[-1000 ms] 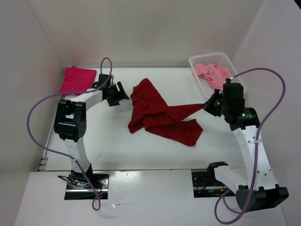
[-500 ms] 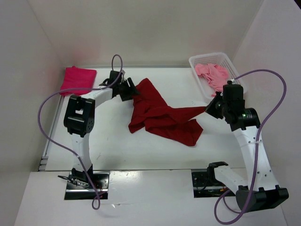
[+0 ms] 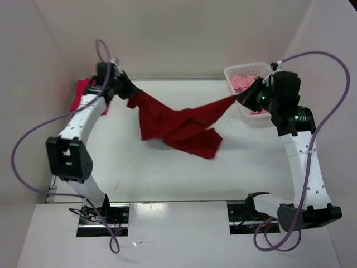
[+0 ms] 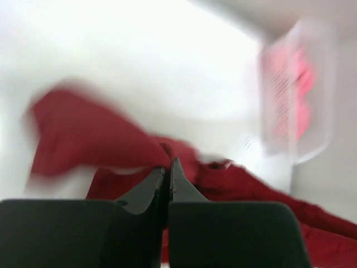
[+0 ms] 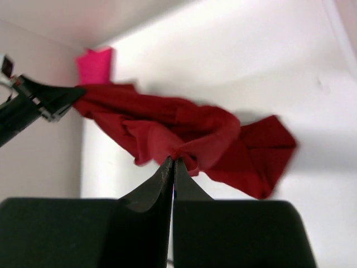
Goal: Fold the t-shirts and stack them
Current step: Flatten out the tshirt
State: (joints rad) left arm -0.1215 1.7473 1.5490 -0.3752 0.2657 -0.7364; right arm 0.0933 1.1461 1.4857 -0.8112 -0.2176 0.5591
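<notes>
Above the desk (image 3: pixel 139 167), dark red t-shirt (image 3: pixel 178 125) stretched between left claw (image 3: pixel 128 96) and right claw (image 3: pixel 240 99), each clenched on one end; its middle hangs bunched.

Left jaws now clamp the raised dark red shirt (image 3: pixel 167 120).

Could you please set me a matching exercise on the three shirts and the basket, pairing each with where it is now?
Things:
1. dark red shirt
2. bright pink shirt
3. light pink shirt
4. white mesh basket

Places:
a. lying inside the basket
b. pinched by the left fingers and the right fingers, stretched between them
c. far left corner of the table
d. far right corner of the table

Pairs: 1-b, 2-c, 3-a, 4-d.
</notes>
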